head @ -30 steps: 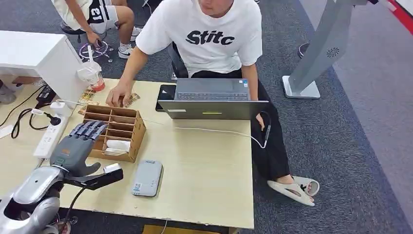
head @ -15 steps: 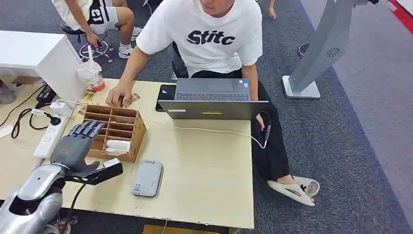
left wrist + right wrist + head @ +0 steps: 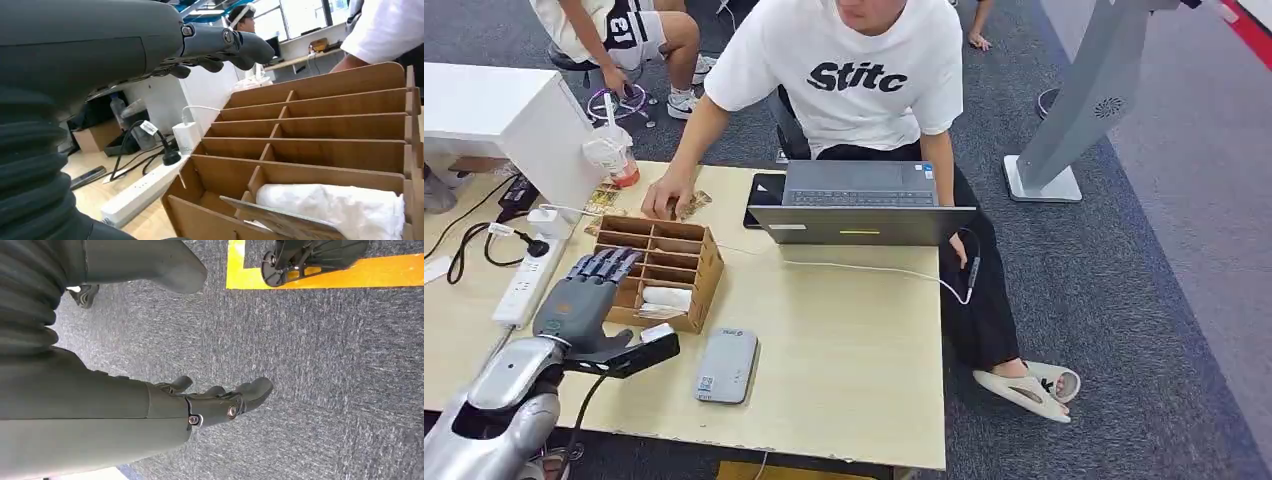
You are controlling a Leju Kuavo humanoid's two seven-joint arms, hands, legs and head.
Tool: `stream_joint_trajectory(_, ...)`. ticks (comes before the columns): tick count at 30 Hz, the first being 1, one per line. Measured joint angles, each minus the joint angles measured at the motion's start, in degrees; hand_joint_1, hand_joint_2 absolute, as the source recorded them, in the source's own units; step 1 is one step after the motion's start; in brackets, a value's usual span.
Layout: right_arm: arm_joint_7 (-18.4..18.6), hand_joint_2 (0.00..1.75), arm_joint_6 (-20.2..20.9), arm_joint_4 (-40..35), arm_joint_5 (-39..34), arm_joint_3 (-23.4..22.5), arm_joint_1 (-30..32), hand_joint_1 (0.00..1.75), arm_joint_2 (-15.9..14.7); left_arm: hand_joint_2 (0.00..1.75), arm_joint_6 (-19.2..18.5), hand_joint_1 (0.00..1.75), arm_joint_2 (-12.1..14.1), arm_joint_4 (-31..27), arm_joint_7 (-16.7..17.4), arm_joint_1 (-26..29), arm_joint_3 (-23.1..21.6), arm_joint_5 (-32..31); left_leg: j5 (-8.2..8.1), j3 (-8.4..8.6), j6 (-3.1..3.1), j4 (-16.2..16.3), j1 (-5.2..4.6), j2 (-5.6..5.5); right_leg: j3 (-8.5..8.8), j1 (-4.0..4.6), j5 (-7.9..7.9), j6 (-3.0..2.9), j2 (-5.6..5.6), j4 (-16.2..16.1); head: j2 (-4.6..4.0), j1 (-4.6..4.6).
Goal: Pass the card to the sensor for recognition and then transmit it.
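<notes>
A brown cardboard organizer box stands on the wooden table. Its nearest compartment holds a white crumpled wrap and a thin card. In the left wrist view the card lies tilted beside the wrap in the box. My left hand hovers at the box's left side, holding nothing; its fingers stretch out flat above the compartments. A grey card reader lies flat just right of the hand. My right hand hangs over grey carpet, loosely spread and empty.
A person in a white T-shirt sits across the table; their hand rests on cards beyond the box. A laptop with a white cable stands at the far side. A power strip and a plastic cup sit to the left.
My left hand and forearm have crept slightly forward, toward the box's near corner. The box, reader and person's hand have stayed put.
</notes>
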Motion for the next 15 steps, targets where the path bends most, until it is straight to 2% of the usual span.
stream_joint_trajectory(7, 0.00, 1.75, 0.00, 0.00, 0.13, 0.00, 0.00, 0.00, 0.00, 1.75, 0.15, 0.00, -0.57, 0.37, -0.17, 0.03, 0.07, -0.26, 0.00, 0.00, 0.00, 0.00, 0.00, 0.00, 0.00, 0.00, 0.00, 0.00, 0.00, 0.00, 0.00, 0.00)
stream_joint_trajectory(15, 0.00, 1.75, 0.07, 0.00, 1.16, -0.02, 0.00, 0.00, 0.00, 1.75, 0.92, 0.00, -1.55, 1.03, -2.05, 0.09, 0.26, -1.33, 0.00, 0.00, 0.00, 0.00, 0.00, 0.00, 0.00, 0.00, 0.00, 0.00, 0.00, 0.00, 0.00, 0.00)
